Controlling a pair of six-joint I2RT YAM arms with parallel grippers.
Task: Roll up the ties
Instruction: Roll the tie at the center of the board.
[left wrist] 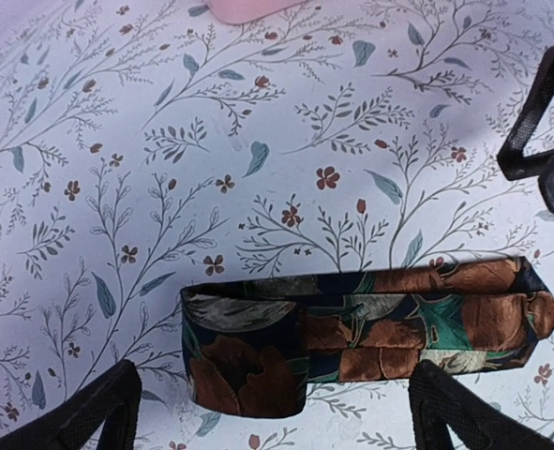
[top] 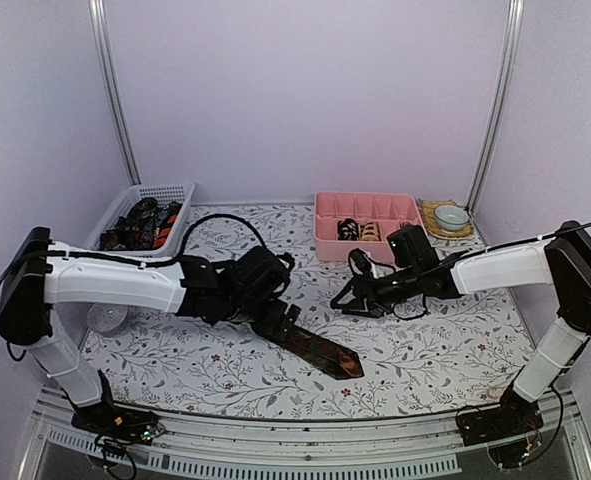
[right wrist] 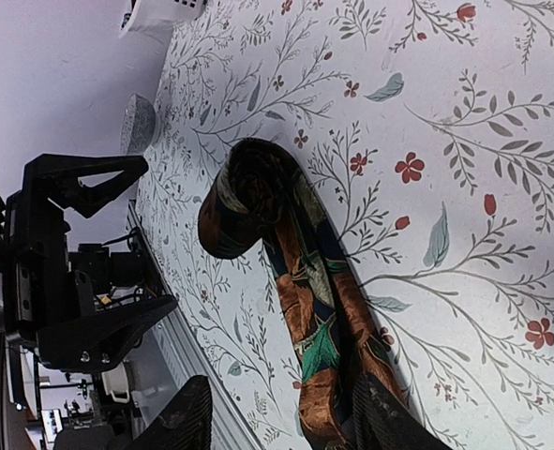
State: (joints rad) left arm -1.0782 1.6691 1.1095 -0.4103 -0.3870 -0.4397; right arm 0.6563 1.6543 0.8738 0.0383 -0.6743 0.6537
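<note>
One dark tie [top: 318, 348] with brown and green leaf print lies flat on the floral cloth at the centre front. Its left end is turned over into a short loose roll [left wrist: 244, 352]; its pointed end [left wrist: 539, 309] lies to the right. My left gripper [top: 278, 316] is open, its fingers [left wrist: 98, 412] standing either side of the roll without touching it. My right gripper [top: 351, 298] is open and empty. In the right wrist view the roll [right wrist: 244, 197] lies ahead and the flat strip [right wrist: 328, 328] runs back between the fingers [right wrist: 178, 422]. Rolled ties [top: 359, 230] sit in the pink tray.
A pink compartment tray [top: 367, 207] stands at the back centre. A white mesh basket [top: 165, 192] holding several loose ties [top: 141, 224] is at the back left. A small bowl [top: 452, 216] on a mat is at the back right. A clear round object [top: 106, 318] lies under the left arm.
</note>
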